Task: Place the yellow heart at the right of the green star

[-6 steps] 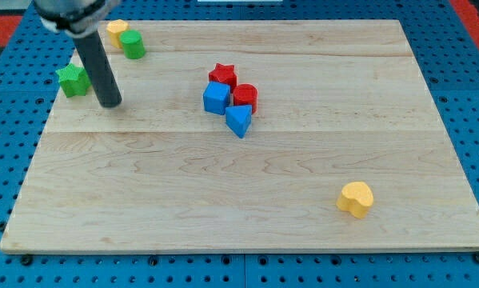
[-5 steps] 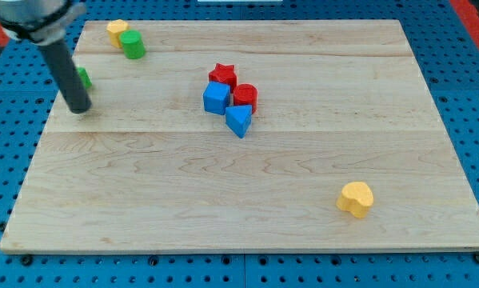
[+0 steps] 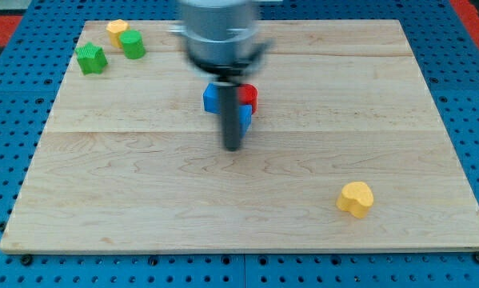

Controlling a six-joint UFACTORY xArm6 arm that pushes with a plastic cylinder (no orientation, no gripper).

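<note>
- My tip (image 3: 233, 147) down on the wooden board (image 3: 143, 192), just below the central cluster toward the view's bottom; bare rod, no jaws, nothing held.
- Rod partly hiding the blue cube (image 3: 212, 98), red cylinder (image 3: 249, 97) and a blue block (image 3: 245, 117).
- Yellow heart (image 3: 356, 198) alone near the view's bottom right, well apart from the tip.
- Green star (image 3: 89, 59) at the view's top left, near a green cylinder (image 3: 132, 44) and a yellow block (image 3: 116, 31).

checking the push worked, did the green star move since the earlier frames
Yes. The green star has shifted toward the view's top and slightly right, closer to the green block and the board's top edge. My tip is now beside the blue blocks.
</note>
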